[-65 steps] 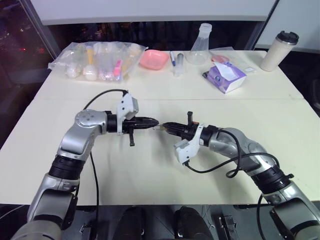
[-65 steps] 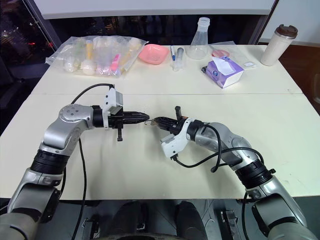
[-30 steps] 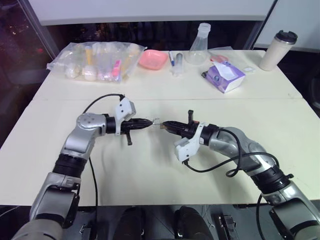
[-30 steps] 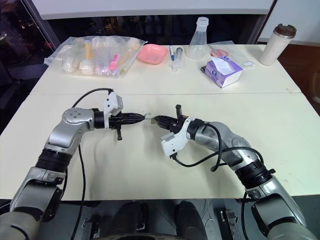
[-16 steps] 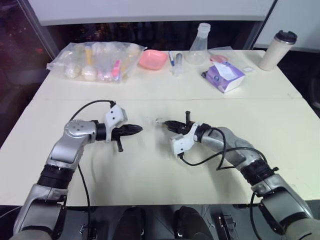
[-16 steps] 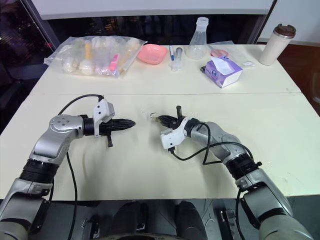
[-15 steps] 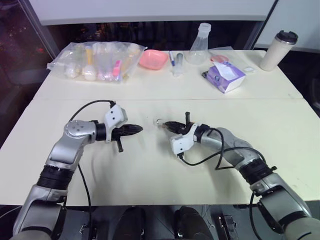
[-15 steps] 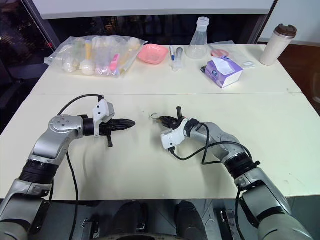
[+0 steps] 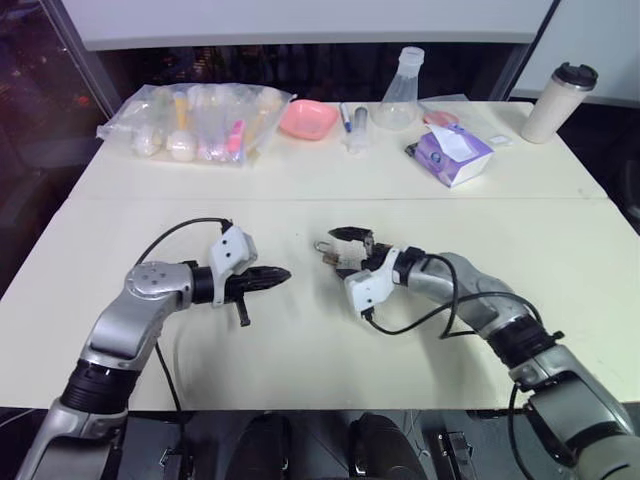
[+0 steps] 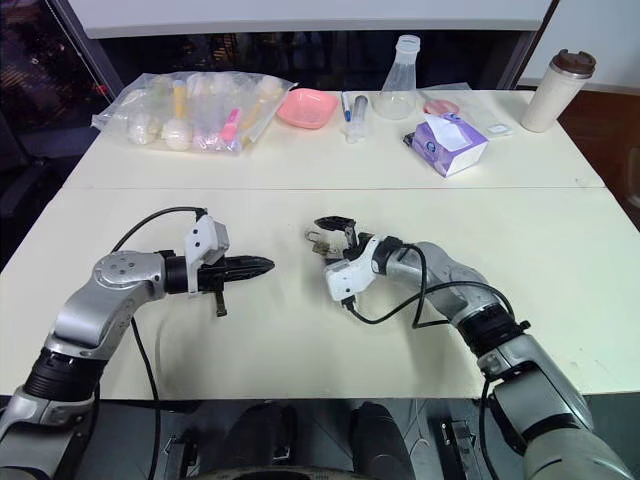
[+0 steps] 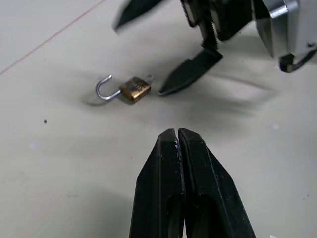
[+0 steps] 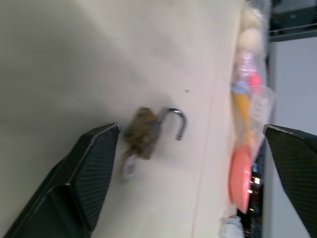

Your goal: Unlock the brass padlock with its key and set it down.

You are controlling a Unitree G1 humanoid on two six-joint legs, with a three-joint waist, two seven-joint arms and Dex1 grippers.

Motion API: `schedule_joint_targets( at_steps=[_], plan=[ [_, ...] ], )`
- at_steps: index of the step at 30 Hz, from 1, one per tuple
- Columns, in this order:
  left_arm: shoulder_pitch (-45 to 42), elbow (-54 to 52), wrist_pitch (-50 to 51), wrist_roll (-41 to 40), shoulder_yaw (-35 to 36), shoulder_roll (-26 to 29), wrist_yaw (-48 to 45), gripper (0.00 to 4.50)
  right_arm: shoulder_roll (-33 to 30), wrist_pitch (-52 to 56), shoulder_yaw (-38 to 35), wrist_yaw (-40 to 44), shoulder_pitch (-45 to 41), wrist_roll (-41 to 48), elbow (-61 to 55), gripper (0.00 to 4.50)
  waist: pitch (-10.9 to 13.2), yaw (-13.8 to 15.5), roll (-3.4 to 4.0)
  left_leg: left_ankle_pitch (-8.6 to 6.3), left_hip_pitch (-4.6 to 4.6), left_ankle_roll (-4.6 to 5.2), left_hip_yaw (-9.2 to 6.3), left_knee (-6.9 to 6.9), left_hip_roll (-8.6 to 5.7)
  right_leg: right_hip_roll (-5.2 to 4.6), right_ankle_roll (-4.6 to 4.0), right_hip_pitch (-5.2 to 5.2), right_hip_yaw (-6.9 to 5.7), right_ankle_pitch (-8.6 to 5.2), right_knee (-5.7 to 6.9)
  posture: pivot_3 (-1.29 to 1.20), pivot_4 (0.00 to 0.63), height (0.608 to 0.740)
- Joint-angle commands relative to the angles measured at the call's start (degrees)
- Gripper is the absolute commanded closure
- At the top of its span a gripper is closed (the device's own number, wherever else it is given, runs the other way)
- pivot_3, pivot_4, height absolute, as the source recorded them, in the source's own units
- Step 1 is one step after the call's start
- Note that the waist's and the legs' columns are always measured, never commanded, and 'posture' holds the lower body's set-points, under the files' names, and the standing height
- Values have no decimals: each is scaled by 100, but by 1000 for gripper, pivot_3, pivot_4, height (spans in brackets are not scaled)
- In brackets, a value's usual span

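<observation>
Set-down step, seemingly complete: brass padlock [image 11: 134,89], shackle sprung, lies on the table [image 9: 300,340] between the wide-open, empty right gripper [image 9: 347,250]; left gripper [image 11: 178,136], closed and empty, near it; retreat next.

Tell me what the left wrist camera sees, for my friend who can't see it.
A tiny brass padlock lies on the cream table, its silver shackle swung open. The left gripper is shut in front of it, and the open right gripper is just beyond the padlock.
</observation>
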Motion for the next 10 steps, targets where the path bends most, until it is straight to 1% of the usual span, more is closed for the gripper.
schedule_joint_targets(
  at_steps=[1,3,5,6,8,10],
  plan=[
    [7,-215,-32,-49,189,124,70,4500,-357,455,-379,899,263,850,-847,34,0,9,0,0,0,1,0,0,0,0,0,-1,0,0,0,0,150,715],
    [8,-209,-100,3,207,182,95,4500,-504,1413,-774,1641,521,1803,-1496,34,0,13,0,-6,0,10,-3,-1,0,0,0,1,-1,0,0,0,150,715],
    [20,-207,-132,12,210,220,110,4500,-520,2343,-1067,2103,704,2485,-1999,34,0,7,0,-10,0,18,-3,-1,1,-2,0,3,-1,0,-2,0,150,715],
    [38,-213,-145,10,206,235,103,4500,-528,3023,-1221,2363,821,2915,-2321,34,0,5,0,-12,0,21,-4,-1,1,-2,0,4,-2,0,-4,0,150,715],
    [70,-231,-158,8,195,254,98,4500,-614,4163,-1427,2801,1036,3537,-2847,34,0,4,0,-13,3,23,-6,-1,4,-3,-1,6,-2,0,-3,0,150,715],
    [99,-257,-182,19,195,266,105,4500,-785,4804,-1554,3089,1225,3902,-3219,34,0,7,1,-15,4,25,-8,-2,4,-3,-1,8,-4,0,-3,0,150,715]
  ],
)
